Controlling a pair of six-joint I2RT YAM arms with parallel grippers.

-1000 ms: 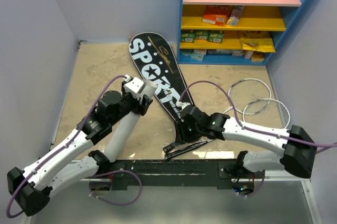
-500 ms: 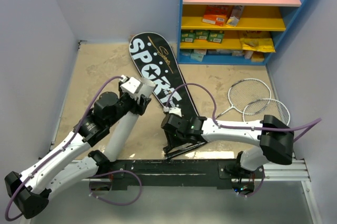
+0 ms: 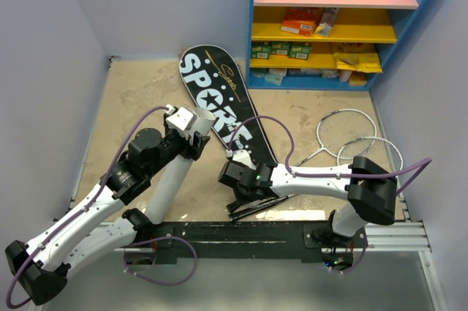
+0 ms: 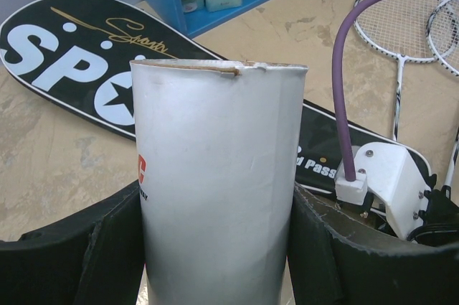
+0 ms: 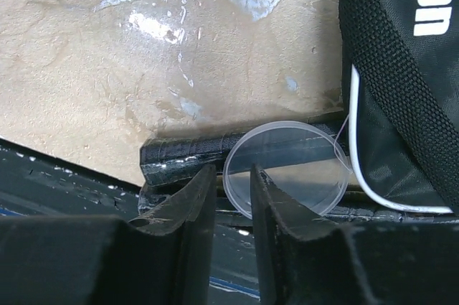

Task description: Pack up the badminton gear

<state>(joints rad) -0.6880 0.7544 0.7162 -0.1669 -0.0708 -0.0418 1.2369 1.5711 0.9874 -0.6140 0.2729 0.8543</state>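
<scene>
Left jaws clamp the tube (image 4: 215, 190), right jaws narrow astride the lid (image 5: 287, 169) rim by the bag (image 5: 401, 68), grip unclear; your off-centre pinch could flick it away.

Beyond the left gripper (image 4: 215, 262), the black racket-shaped fabric bag (image 4: 72, 68) is displaying white "SPORT" and gold script "Sports"; the long white tube (image 4: 215, 176) in its grip is bearing a partial red "C".

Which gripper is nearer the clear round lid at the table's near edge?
Right. The right gripper hovers at the rim of the clear round lid; the left gripper is off to its left, clamping the white tube.
</scene>
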